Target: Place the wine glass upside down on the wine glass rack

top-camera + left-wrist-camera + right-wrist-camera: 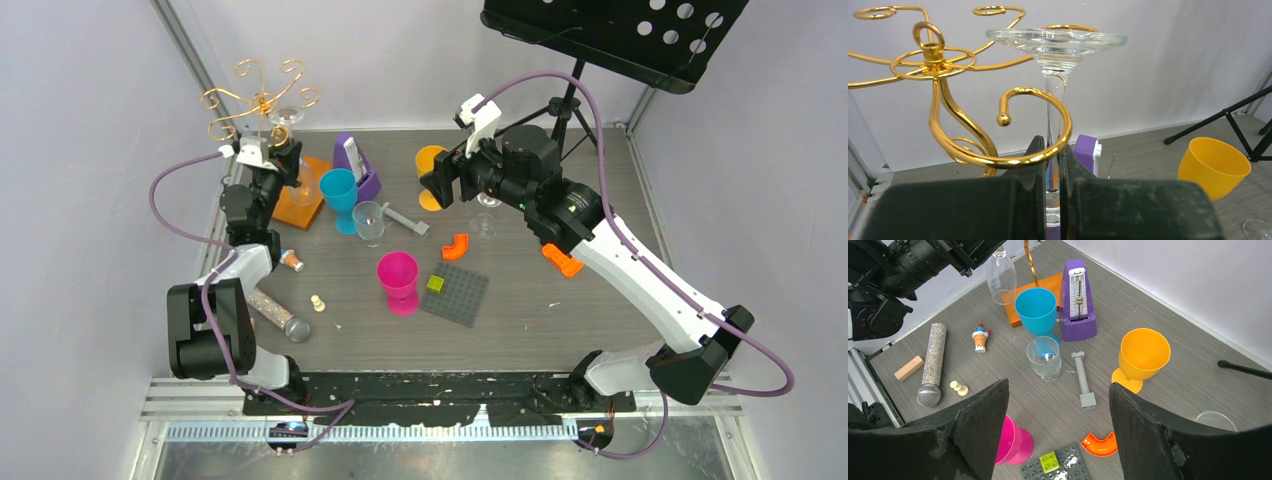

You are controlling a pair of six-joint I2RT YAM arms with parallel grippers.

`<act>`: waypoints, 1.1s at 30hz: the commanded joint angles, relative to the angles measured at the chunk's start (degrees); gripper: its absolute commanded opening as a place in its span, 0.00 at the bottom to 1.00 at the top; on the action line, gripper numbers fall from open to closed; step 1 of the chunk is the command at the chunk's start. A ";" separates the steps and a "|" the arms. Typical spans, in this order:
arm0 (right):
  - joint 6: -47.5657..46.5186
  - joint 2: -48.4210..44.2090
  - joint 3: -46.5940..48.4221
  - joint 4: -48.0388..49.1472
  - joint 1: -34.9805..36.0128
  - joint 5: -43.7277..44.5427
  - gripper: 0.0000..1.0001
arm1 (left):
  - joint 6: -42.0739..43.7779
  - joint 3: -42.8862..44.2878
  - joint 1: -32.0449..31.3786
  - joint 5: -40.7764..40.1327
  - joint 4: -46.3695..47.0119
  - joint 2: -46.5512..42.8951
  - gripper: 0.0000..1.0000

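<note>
I'm pinching the inverted wine glass by its stem with my left fingers, seemingly still outside a curl of the wine glass rack. If I'm letting go before its foot seats on the wire, I'm risking a fall. My right fingers are hanging spread, empty.

Pale grey walls, grey wood-grain table
</note>
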 commanded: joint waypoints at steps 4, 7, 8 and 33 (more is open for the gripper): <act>-0.75 -0.73 1.06 1.48 -0.25 0.42 0.79 | -1.72 3.93 0.94 -4.67 7.88 0.55 0.00; -0.77 -0.81 0.95 1.47 -0.21 0.37 0.79 | -1.82 4.01 0.90 -4.97 7.91 0.80 0.00; -0.75 -0.75 0.95 1.46 -0.21 0.35 0.79 | -1.85 4.01 0.94 -5.12 7.91 0.84 0.00; -0.79 -0.18 1.13 1.52 -0.22 -1.11 0.79 | -3.31 -2.63 1.31 -9.22 10.10 -3.55 0.00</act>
